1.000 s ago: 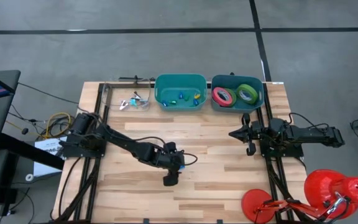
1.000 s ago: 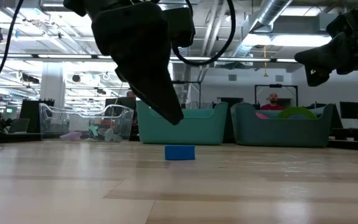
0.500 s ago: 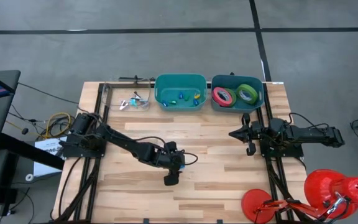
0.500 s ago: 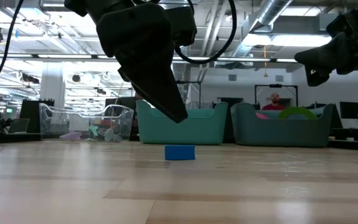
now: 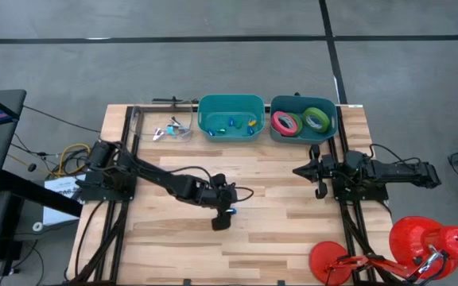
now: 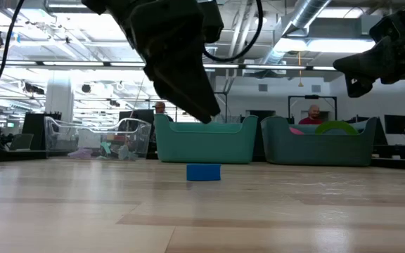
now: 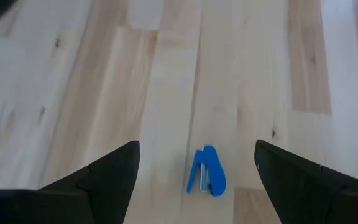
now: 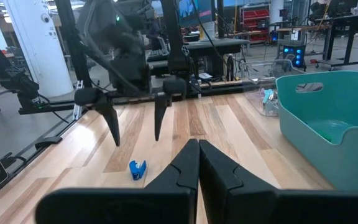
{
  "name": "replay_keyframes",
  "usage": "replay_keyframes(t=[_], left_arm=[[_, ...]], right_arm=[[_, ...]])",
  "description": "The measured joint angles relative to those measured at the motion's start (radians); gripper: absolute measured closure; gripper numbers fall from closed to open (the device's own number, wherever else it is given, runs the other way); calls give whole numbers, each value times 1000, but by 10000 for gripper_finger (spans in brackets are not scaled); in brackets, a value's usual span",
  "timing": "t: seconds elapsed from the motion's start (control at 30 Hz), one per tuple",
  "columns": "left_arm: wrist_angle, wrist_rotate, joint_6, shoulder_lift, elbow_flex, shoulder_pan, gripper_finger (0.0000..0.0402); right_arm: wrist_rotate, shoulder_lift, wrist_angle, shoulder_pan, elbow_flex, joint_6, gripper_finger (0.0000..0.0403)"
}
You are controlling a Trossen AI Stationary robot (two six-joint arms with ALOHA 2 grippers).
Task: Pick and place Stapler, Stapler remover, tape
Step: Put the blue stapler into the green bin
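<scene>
A small blue stapler (image 7: 207, 179) lies flat on the wooden table (image 5: 277, 238) near its middle, also seen in the low view (image 6: 203, 172) and the right wrist view (image 8: 137, 169). My left gripper (image 5: 222, 223) hovers open above it, one finger to each side, touching nothing. Three tape rolls, one pink-red (image 5: 285, 122) and two green (image 5: 317, 119), lie in the grey-blue bin (image 5: 331, 131) at the far right. My right gripper (image 5: 299, 170) waits shut at the table's right side. I cannot pick out the stapler remover.
A teal bin (image 5: 230, 103) with tiny coloured pieces stands at the far edge, left of the grey-blue bin. A clear container (image 5: 172, 129) with small items sits further left. Red objects (image 5: 420, 246) stand by the near right corner. People show in the room behind.
My left gripper has drifted a little up and toward the table's far edge, still open. The stapler has stayed where it was.
</scene>
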Motion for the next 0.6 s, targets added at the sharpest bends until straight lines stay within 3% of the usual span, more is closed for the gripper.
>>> replay_keyframes(t=[0.6], left_arm=[[-3,0,26,-82,-3,61,94]], right_arm=[[0,0,0,0,0,0,403]])
